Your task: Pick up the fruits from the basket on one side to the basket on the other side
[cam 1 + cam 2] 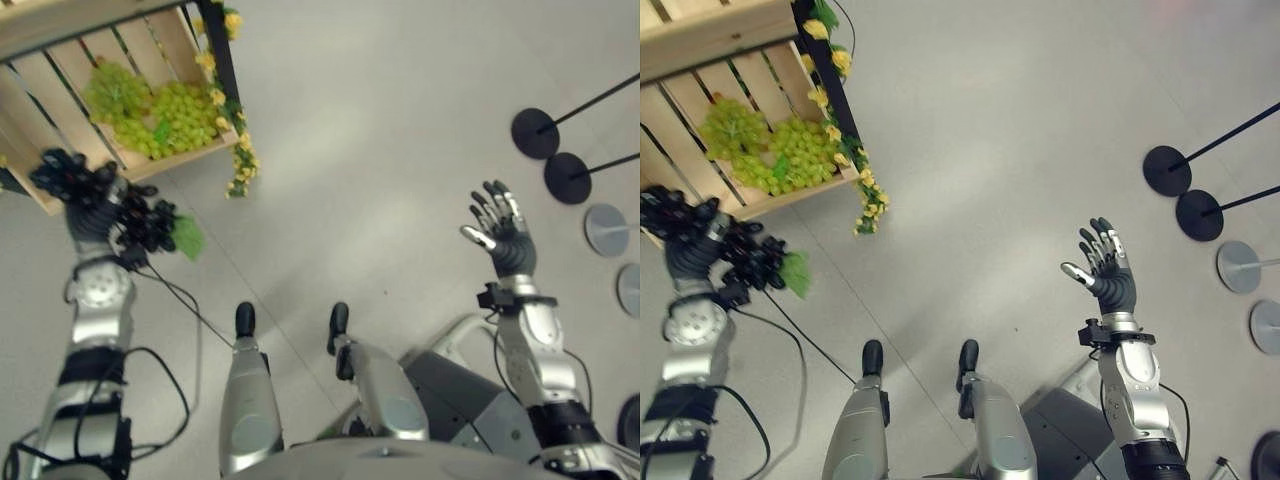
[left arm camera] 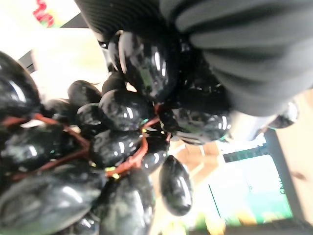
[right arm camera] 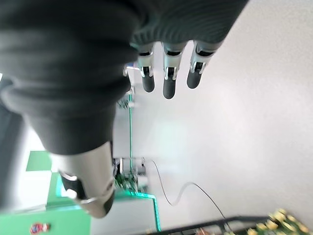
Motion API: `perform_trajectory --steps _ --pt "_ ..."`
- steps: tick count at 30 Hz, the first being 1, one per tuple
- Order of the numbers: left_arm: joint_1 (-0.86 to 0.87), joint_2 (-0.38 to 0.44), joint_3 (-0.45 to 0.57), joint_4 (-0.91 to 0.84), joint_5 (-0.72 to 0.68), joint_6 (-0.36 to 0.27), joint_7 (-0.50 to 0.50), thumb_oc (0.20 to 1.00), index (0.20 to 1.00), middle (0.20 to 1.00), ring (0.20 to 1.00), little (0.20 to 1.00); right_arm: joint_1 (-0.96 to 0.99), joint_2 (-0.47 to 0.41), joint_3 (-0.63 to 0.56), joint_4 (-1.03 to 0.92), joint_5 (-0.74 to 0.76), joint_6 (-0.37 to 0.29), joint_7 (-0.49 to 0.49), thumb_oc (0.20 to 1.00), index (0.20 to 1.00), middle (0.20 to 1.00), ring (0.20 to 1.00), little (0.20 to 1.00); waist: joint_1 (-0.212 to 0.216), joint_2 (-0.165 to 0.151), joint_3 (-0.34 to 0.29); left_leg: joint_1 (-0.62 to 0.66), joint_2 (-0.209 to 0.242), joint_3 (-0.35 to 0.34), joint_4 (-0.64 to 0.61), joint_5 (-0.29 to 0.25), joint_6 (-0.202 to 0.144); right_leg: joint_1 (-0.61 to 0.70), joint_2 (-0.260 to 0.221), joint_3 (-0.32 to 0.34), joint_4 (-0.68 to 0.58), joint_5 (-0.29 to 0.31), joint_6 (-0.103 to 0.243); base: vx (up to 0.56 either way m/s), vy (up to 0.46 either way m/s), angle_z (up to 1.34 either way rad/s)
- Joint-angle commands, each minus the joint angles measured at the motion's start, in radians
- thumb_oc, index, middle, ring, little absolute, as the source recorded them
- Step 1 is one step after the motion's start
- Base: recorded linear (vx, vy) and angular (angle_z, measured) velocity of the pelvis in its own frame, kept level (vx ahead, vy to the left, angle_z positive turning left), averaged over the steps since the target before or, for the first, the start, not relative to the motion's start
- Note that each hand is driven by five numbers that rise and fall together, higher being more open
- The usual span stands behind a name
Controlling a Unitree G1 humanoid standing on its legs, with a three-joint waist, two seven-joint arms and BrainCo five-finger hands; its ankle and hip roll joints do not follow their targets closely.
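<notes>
Dark grapes [image 2: 112,147] fill the left robot hand [image 1: 85,195], fingers curled round the bunch, just below the wooden crate [image 1: 60,75] | carry level, grip firm, so nothing drops | right robot hand [image 1: 500,235] spread, empty | green grapes [image 1: 165,115] remain in crate; round black stands [image 1: 550,150] far right

Dark grapes [image 1: 150,225]: a bunch of glossy black, oval grapes on a reddish-brown stem, with one green leaf at its right side; held up off the floor in the left robot hand [image 1: 75,185], just in front of the crate's lower edge.
Green grapes [image 1: 175,118]: two pale green bunches lying side by side inside the crate, against its lower slat, with a green leaf between them.
Wooden crate [image 1: 700,45]: light slatted wood, tilted, at the robot's left; yellow flowers trailed down its right edge.
</notes>
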Motion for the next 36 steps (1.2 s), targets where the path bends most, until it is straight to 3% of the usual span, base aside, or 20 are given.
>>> perform_trajectory --steps 1,7,16,27,36 --pt "-0.114 0.071 -0.003 0.001 -0.021 -0.064 0.046 0.2 0.2 0.2 0.2 0.2 -0.014 -0.029 0.006 -0.095 0.015 -0.069 0.003 1.0 1.0 1.0 1.0 1.0 -0.025 -0.03 -0.023 0.003 0.003 -0.004 0.041 -0.008 0.023 0.016 -0.025 0.015 0.052 -0.041 0.089 -0.02 0.032 -0.09" --pt "-0.331 0.18 -0.101 0.191 -0.069 -0.041 0.054 0.2 0.2 0.2 0.2 0.2 -0.033 -0.04 0.064 -0.097 0.041 -0.07 0.017 1.0 1.0 1.0 1.0 1.0 -0.043 -0.071 -0.003 -0.024 0.012 0.011 0.068 -0.015 0.023 0.0 -0.022 0.023 0.041 -0.024 0.101 -0.01 0.025 -0.08" --pt "-0.532 0.345 -0.219 0.309 -0.024 0.005 0.07 0.2 0.2 0.2 0.2 0.2 -0.013 -0.06 0.096 -0.126 0.068 -0.078 0.044 1.0 1.0 1.0 1.0 1.0 -0.056 -0.125 0.015 -0.06 0.037 0.017 0.13 -0.044 0.023 -0.014 0.001 0.034 0.03 -0.013 0.11 0.02 -0.004 -0.1" --pt "-0.623 0.476 -0.27 0.375 -0.018 0.021 0.076 0.2 0.2 0.2 0.2 0.2 0.039 -0.084 0.075 -0.161 0.102 -0.089 0.072 1.0 1.0 1.0 1.0 1.0 -0.061 -0.162 0.014 -0.099 0.05 0.023 0.184 -0.074 0.025 -0.022 0.019 0.048 -0.001 0.014 0.124 0.02 0.001 -0.04" --pt "-0.606 0.501 -0.252 0.373 -0.025 0.012 0.076 0.2 0.2 0.2 0.2 0.2 0.036 -0.088 0.079 -0.155 0.097 -0.082 0.083 1.0 1.0 1.0 1.0 1.0 -0.053 -0.172 0.001 -0.119 0.051 0.035 0.21 -0.094 0.033 -0.013 0.021 0.066 -0.039 0.037 0.136 0.03 0.03 -0.07"
